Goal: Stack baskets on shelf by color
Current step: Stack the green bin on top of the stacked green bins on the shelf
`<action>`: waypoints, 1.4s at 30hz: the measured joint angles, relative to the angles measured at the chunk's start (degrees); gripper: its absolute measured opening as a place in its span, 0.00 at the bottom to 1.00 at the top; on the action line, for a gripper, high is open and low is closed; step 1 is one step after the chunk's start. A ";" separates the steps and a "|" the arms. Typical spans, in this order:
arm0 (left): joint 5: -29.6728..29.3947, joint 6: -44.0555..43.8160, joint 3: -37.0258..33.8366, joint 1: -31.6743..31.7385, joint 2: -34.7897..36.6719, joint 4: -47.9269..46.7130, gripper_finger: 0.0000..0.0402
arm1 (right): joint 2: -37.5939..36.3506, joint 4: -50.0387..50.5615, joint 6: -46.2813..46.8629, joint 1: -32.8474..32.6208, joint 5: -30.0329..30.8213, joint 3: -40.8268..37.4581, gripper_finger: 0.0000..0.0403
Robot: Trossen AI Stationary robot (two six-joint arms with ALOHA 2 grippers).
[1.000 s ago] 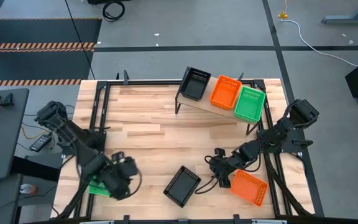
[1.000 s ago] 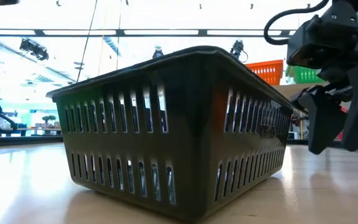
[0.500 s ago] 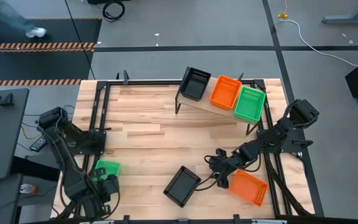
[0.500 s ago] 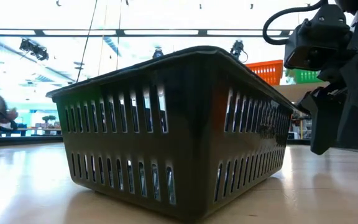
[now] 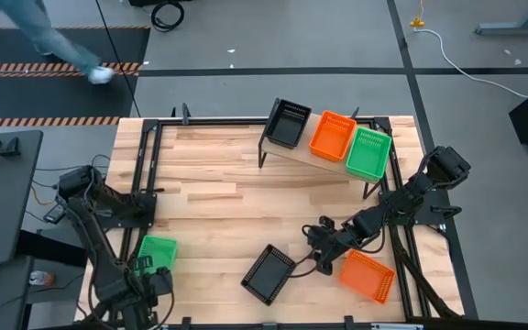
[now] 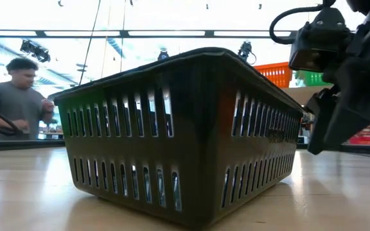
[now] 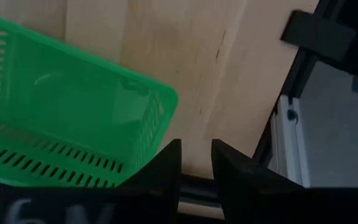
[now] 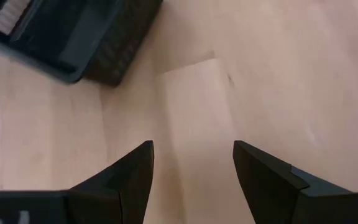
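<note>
the shelf (image 5: 324, 158) stands at the far side of the desk (image 5: 209, 197) and carries three baskets side by side: a black basket (image 5: 288, 123), an orange basket (image 5: 332, 136) and a green basket (image 5: 368, 152). three more lie loose on the desk near its front edge: a second black basket (image 5: 269, 273) in the middle, a second orange basket (image 5: 367, 275) to its right, and a second green basket (image 5: 157, 249) at the left. the right pincer (image 8: 191, 165) hangs low over bare wood between the loose black and orange baskets, its fingers spread wide and empty. the left pincer (image 7: 196, 163) sits at the front left corner just beside the loose green basket, its fingers a narrow gap apart and holding nothing; the basket rim lies next to one finger, not between them. judged from their thin slotted walls, the baskets are light and somewhat flexible, and likely to slide on the smooth wood if pushed. the best hold appears to be the top rim of a wall, one finger inside and one outside. a person (image 6: 18, 96) stands in the room beyond.
</note>
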State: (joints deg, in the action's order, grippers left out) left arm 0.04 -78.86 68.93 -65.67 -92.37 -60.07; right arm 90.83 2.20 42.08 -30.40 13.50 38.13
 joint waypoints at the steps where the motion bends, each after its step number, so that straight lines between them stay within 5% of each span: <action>1: -0.10 0.01 0.00 -0.36 -0.01 -0.70 0.24 | 0.00 0.00 0.94 0.01 0.27 0.00 0.56; 13: -4.11 1.74 -0.68 -1.49 -1.50 -5.27 0.40 | 0.00 -0.04 4.11 -0.63 0.20 0.00 0.56; 23: 1.68 -0.19 -14.46 -1.27 -1.39 9.90 0.47 | 0.00 -0.02 4.40 -0.65 -0.13 0.00 0.56; 28: 1.70 3.30 -18.05 -0.63 -1.39 12.91 0.37 | 0.00 -0.02 4.23 -0.63 -0.80 0.00 0.56; 34: 1.19 14.02 -17.86 4.00 -1.36 12.34 0.04 | 0.00 -0.04 4.20 -0.63 -1.75 0.00 0.56; 42: -2.57 34.95 -17.86 15.81 -1.34 12.19 0.01 | 0.00 -0.05 4.31 -0.63 -1.75 0.00 0.56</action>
State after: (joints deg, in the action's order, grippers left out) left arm -2.54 -43.91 51.07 -49.86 -93.71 -47.88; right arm 90.83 2.14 46.39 -31.03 11.75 38.13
